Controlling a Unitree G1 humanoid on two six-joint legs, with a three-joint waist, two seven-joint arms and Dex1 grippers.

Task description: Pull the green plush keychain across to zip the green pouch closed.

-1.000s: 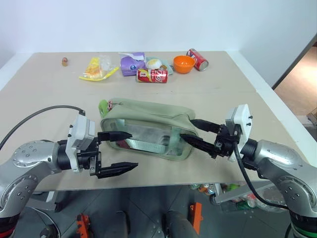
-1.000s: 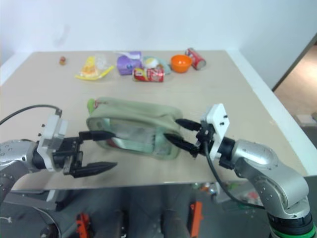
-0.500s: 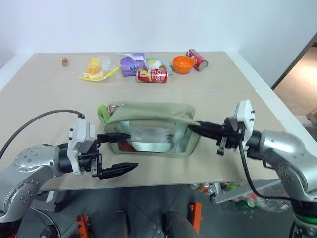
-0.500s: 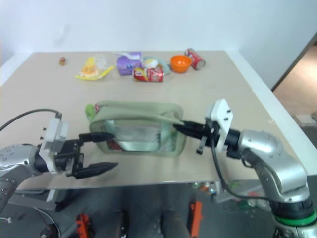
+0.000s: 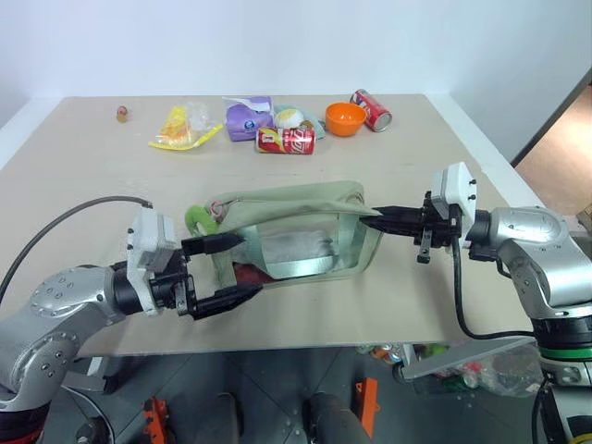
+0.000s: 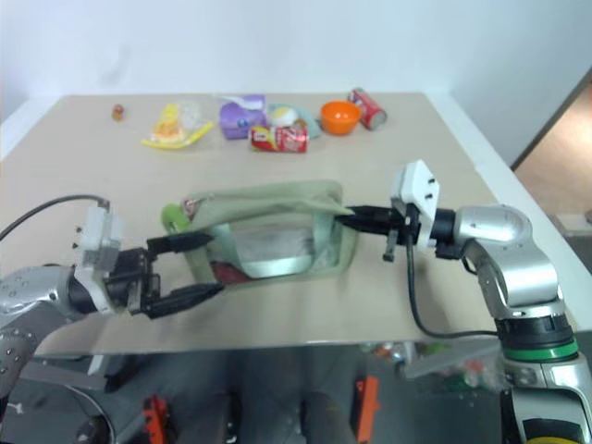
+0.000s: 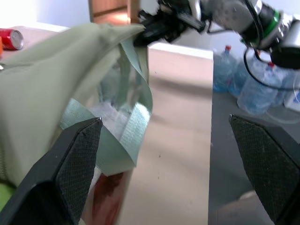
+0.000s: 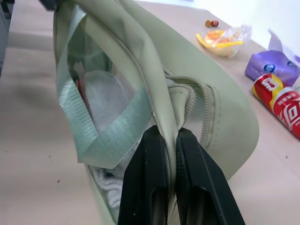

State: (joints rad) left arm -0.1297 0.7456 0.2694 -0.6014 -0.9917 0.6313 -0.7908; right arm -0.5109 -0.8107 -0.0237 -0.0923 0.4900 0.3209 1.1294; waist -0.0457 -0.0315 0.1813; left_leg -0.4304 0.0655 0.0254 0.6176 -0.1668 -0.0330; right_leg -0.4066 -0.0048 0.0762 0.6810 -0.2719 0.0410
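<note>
The right gripper [image 8: 169, 140] is clamped on the green pouch [image 5: 296, 222] end. The left gripper [image 5: 222, 273] is spread wide, empty, near the green plush keychain [image 5: 196, 219]. Zipping remains undone.

green plush keychain [image 5: 196, 220] partly behind green pouch [image 5: 296, 217], pouch contents indistinct

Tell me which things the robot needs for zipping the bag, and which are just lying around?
Needed:
green pouch
green plush keychain
right gripper, pinching the pouch's end
left gripper, open by the keychain end

Just lying around:
orange bowl
two red cans
purple packet
yellow crinkly packet
</note>
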